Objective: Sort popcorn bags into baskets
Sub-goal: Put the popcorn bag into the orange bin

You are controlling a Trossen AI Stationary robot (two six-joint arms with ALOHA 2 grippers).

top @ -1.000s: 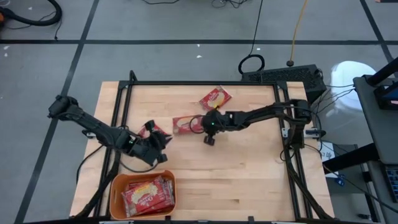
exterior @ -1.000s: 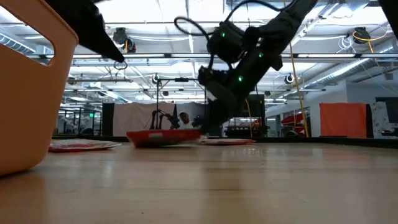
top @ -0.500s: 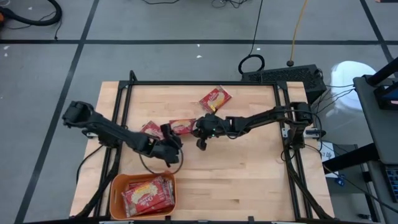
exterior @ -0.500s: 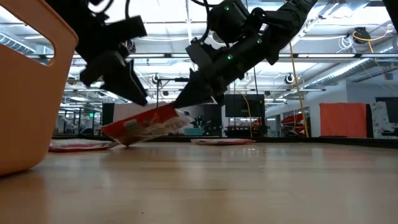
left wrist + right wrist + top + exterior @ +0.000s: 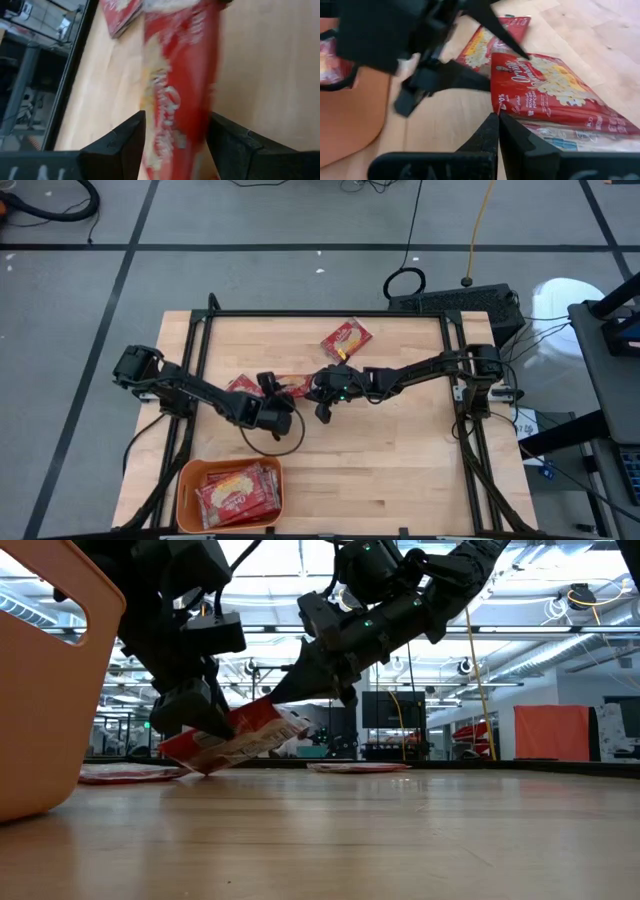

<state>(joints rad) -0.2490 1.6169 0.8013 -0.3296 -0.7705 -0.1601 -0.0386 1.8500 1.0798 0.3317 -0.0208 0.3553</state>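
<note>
Orange plastic forms the rounded, low-walled basket [image 5: 184,482] at the table's near left corner, where several flat red popcorn bags [image 5: 240,491] are piled; their count is hard to make out. Toward the middle of the wooden table [image 5: 400,460], the left gripper [image 5: 175,137] is seen with fingers spread on either side of a red bag [image 5: 232,734], which is tilted, one end lifted. The right gripper [image 5: 498,116], pressed together, pinches that bag's edge. Another bag [image 5: 240,386] is partly hidden beneath the arms. One more bag [image 5: 345,338] lies near the far edge.
</note>
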